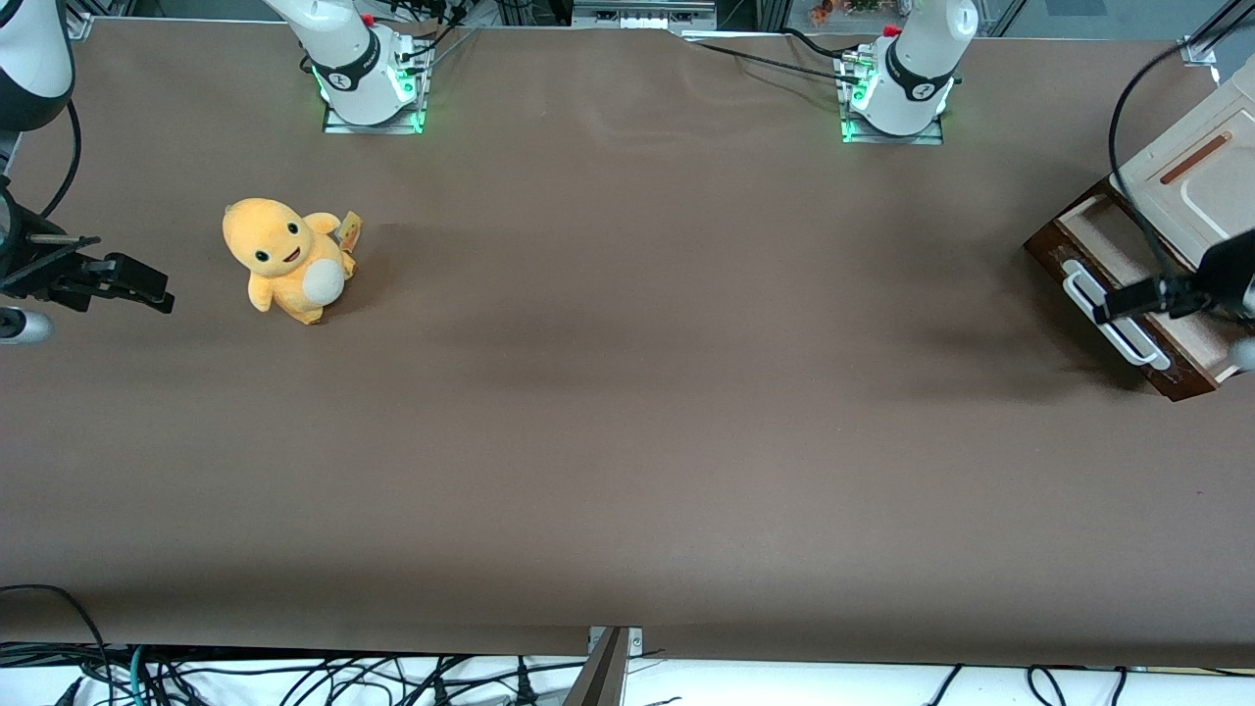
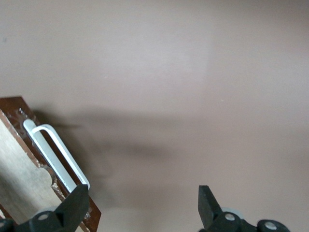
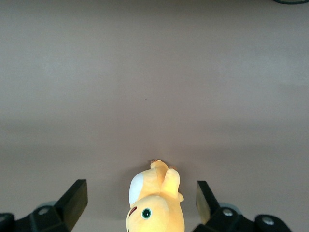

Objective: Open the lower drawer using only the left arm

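The lower drawer stands at the working arm's end of the table, under a cream cabinet. It is pulled partly out, so its pale inside shows. The dark brown front carries a long white loop handle. My left gripper hovers near the handle's end, open, with only bare table between its fingers. One fingertip overlaps the handle's end in the left wrist view; whether it touches I cannot tell.
A black cable loops over the cabinet down to the arm. A yellow plush toy sits toward the parked arm's end of the table. Brown tabletop spreads in front of the drawer.
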You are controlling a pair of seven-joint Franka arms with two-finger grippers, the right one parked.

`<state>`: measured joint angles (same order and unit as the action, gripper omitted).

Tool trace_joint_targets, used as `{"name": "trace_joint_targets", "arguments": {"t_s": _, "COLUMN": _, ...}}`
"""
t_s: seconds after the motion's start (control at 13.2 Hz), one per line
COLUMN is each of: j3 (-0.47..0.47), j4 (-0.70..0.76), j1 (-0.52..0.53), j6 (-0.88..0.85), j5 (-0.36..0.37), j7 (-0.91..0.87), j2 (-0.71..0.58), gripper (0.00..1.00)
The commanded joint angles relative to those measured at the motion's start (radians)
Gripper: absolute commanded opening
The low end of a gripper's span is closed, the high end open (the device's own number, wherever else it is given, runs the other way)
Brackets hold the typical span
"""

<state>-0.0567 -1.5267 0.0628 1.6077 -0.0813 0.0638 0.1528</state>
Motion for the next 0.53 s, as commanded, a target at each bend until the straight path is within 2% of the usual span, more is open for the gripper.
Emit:
{"name": "trace_joint_targets", "arguments": {"t_s": 0.0, "j3": -0.015, "j4": -0.108, "j1": -0.086, "j6": 0.026, "j5": 0.073, "j7": 0.056, "j2": -0.120, "gripper": 1.00}}
{"name": "trace_joint_targets", "arguments": {"t_s": 0.45, "j3": -0.014, "j4": -0.127, "j1": -0.087, "j6": 0.000, "j5": 0.083, "j7": 0.062, "j2": -0.145, "gripper": 1.00}}
